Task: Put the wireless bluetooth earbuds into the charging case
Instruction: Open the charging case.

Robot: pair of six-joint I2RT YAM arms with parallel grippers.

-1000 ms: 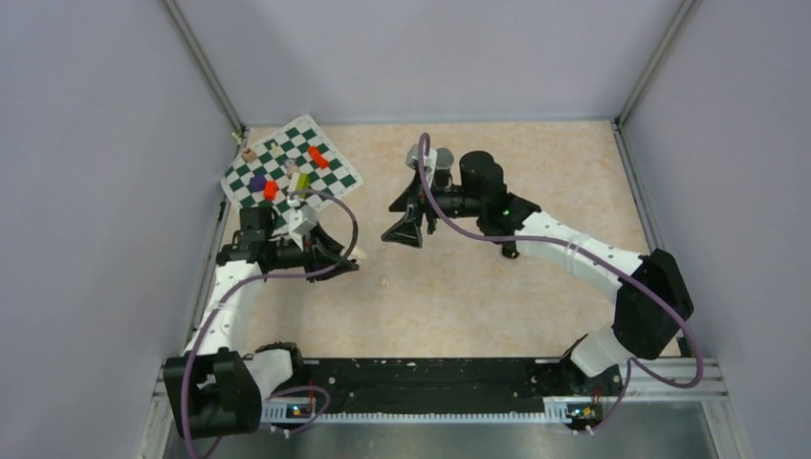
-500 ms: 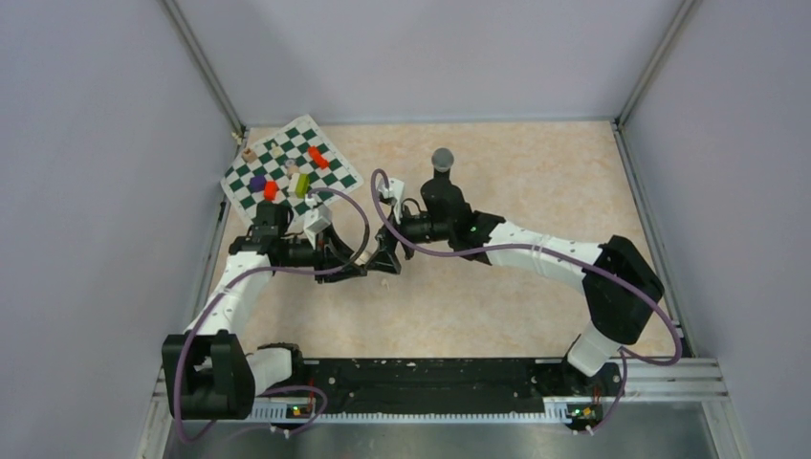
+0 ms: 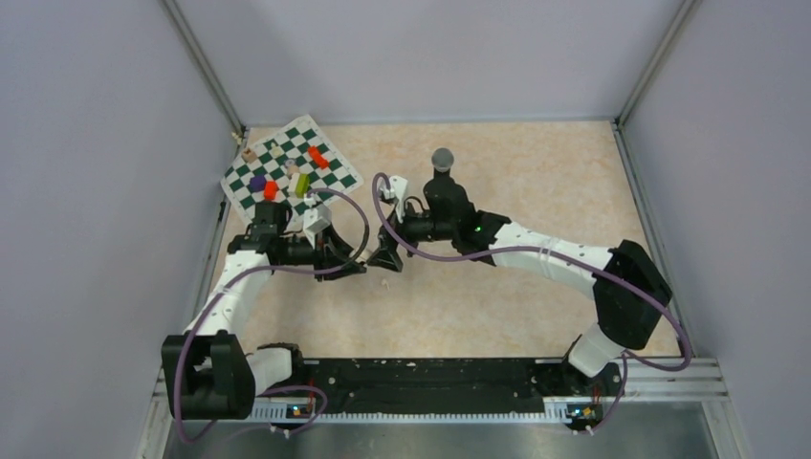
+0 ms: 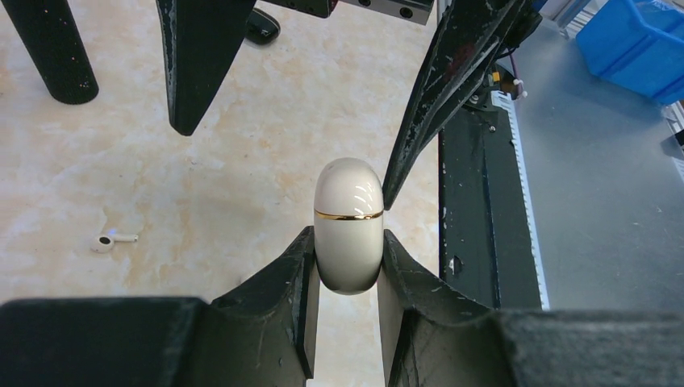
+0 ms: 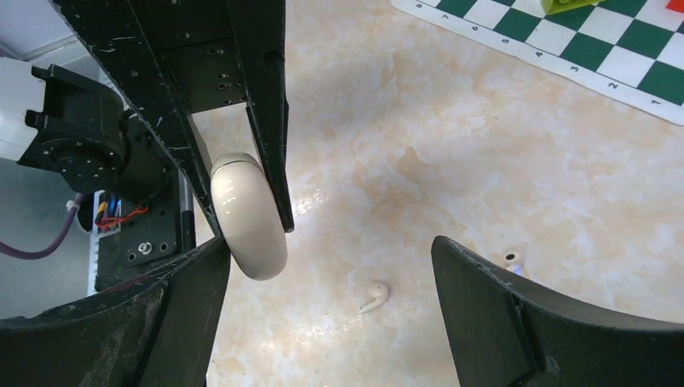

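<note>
My left gripper is shut on a whitish charging case with a gold seam; the case is closed and held above the table. My right gripper is open, its fingers straddling the case; one finger touches the case's side. One whitish earbud lies on the table below, and a second is partly behind my right finger. One earbud shows in the left wrist view and one in the top view. Both earbuds are visible in the right wrist view.
A tall black microphone stands behind the right arm. A green-and-white chessboard with coloured pieces lies at the back left. A small black rounded object lies beyond the grippers. The metal base rail runs close by.
My right arm has moved a short way to the left gripper; its open fingers now straddle the case. The left gripper shifted slightly right. Little has moved in the last half second.
</note>
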